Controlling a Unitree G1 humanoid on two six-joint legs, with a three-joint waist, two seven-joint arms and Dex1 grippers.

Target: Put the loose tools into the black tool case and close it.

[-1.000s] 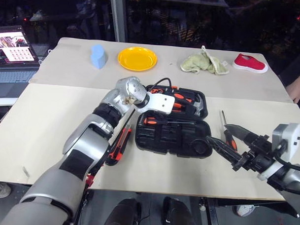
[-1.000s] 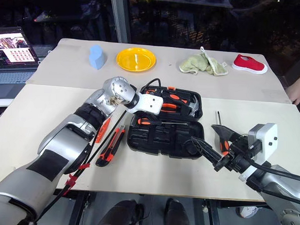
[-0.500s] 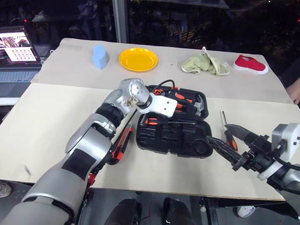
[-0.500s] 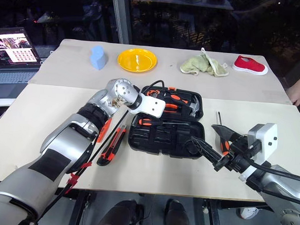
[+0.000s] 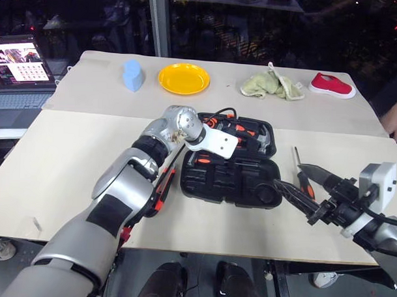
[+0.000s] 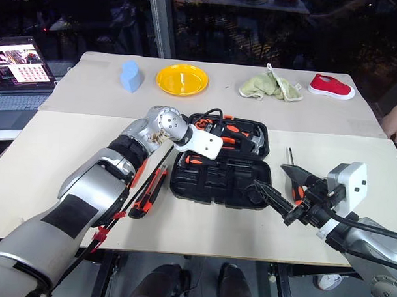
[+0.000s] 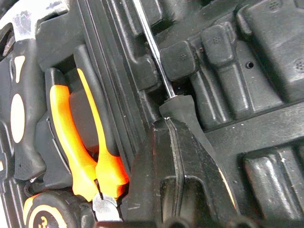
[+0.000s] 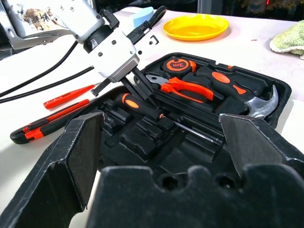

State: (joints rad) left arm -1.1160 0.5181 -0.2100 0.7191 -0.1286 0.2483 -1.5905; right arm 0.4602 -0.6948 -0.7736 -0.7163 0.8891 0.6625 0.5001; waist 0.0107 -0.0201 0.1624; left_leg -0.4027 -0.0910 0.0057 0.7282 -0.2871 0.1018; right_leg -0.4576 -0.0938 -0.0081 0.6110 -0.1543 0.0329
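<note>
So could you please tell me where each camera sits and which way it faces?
Head stereo pair: looks down over the table at the open tool case; both arms show.
Left wrist: close over the case, on a screwdriver and pliers.
Right wrist: low, facing the case between its open fingers.
Shared: the pliers, the left gripper.

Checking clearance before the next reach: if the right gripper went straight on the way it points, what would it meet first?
Most likely the near edge of the open black tool case, straight ahead of the open right gripper; depth is uncertain.

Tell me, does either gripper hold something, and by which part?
Right gripper is open, empty. Left gripper sits at the handle of the screwdriver lying in the tool case; whether it grips cannot be told.
</note>
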